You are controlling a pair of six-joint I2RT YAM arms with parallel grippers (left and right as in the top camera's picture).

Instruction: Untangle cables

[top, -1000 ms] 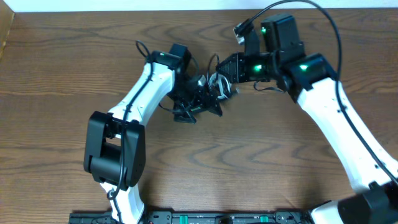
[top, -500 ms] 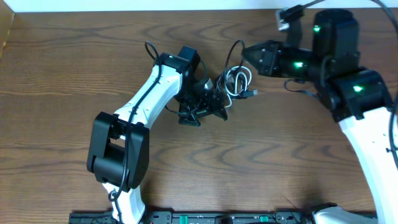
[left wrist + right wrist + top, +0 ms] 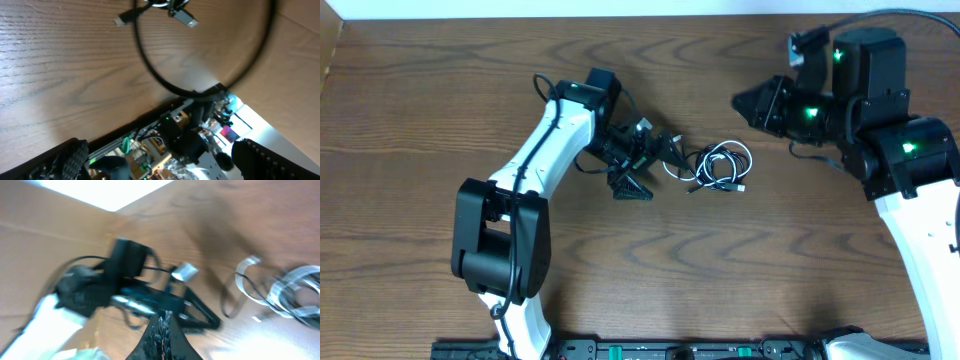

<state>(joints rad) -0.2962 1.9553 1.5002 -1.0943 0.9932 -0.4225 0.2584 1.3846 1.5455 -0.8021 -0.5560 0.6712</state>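
Cables point(image 3: 720, 165) are seen lying on the desk point(image 3: 720, 270) as one small loose bundle, near the middle and between the two tools. White loops point(image 3: 732, 154) are shown on the upper right of the bundle, and dark strands are mixed in below and to the left of them. One dark strand is drawn out toward the left tool point(image 3: 650, 168), which is just beside the bundle; whether it touches that tool cannot be told from above.

The left tool is spread wide, with nothing gripped. In the left wrist view its two fingers point(image 3: 65, 160) are seen far apart at the lower corners. A black cord point(image 3: 165, 85) is looped above the desk, close to the camera, and two small plugs point(image 3: 182, 17) are seen near the top edge.

The right tool point(image 3: 740, 101) is held above the desk, up and to the right of the bundle and apart from it, and is pointed to the left. In the blurred right wrist view its fingers point(image 3: 161, 330) are pressed together into one point and nothing is seen between them. The white loops are seen at the right edge of that view, with the left arm point(image 3: 555, 140) to the left of them.
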